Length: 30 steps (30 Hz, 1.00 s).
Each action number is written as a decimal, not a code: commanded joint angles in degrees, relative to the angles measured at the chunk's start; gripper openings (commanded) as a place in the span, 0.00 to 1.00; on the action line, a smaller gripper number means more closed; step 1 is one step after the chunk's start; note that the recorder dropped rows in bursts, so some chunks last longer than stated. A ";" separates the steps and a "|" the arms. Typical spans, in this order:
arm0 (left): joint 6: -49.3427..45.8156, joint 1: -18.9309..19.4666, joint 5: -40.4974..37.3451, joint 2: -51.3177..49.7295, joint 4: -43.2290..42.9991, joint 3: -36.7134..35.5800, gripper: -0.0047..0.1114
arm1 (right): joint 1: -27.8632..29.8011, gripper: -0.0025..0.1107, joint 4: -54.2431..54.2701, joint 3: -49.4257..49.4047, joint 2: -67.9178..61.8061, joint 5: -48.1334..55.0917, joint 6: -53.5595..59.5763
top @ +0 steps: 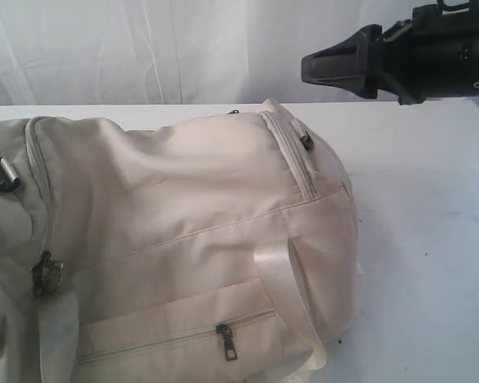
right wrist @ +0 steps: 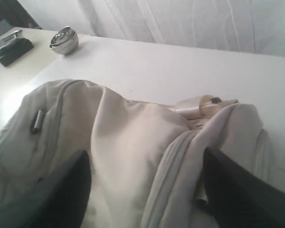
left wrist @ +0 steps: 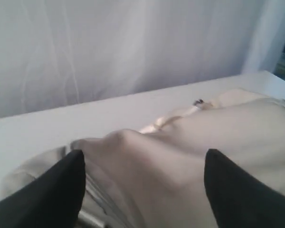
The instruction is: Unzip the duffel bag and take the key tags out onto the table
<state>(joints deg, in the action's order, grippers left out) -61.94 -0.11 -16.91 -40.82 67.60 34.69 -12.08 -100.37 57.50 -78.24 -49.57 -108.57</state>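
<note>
The cream duffel bag (top: 184,231) lies on its side on the white table (top: 431,239), its zippers shut as far as I see. Metal pulls show on the side pocket (top: 226,339), at the right end (top: 306,140) and at the left (top: 45,273). My right gripper (top: 307,68) hovers above the bag's right end. In its wrist view the gripper (right wrist: 145,159) is open, fingers (right wrist: 237,190) wide apart over a zipper seam (right wrist: 175,161). My left gripper (left wrist: 145,161) is open too, close over a fold of the bag (left wrist: 133,142). The key tags are hidden.
A metal bowl (right wrist: 64,40) and a flat dark object (right wrist: 9,45) stand far off on the table. A webbing handle (top: 283,287) loops at the bag's front. A white curtain (top: 184,48) hangs behind the table.
</note>
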 commanded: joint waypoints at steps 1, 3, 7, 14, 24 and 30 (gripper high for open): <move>30.65 -0.01 -11.47 3.62 -34.67 0.06 0.67 | 0.09 0.58 0.42 0.28 -1.25 -7.79 -5.25; 46.45 -0.01 -14.35 3.76 -50.34 0.06 0.67 | 0.09 0.57 0.42 -0.30 -1.53 -8.69 -5.25; 61.94 -0.01 -17.14 3.76 -57.27 0.06 0.68 | 0.09 0.56 0.42 -1.47 -1.63 -7.24 -4.29; 54.17 -0.01 -19.20 3.76 -41.12 0.06 0.68 | 0.09 0.56 0.42 -4.13 -1.85 -4.30 -1.27; 49.64 -0.01 -18.73 -0.52 -34.24 0.06 0.67 | 0.09 0.56 0.42 -5.01 -2.48 -4.77 -2.69; 49.64 -0.01 -17.79 -5.70 -33.86 0.06 0.63 | 0.09 0.52 0.42 -5.01 -3.73 -7.25 -2.43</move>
<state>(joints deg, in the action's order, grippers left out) -11.91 0.00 -34.64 -44.80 32.66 34.71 -12.08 -100.38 52.73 -81.37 -56.37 -111.09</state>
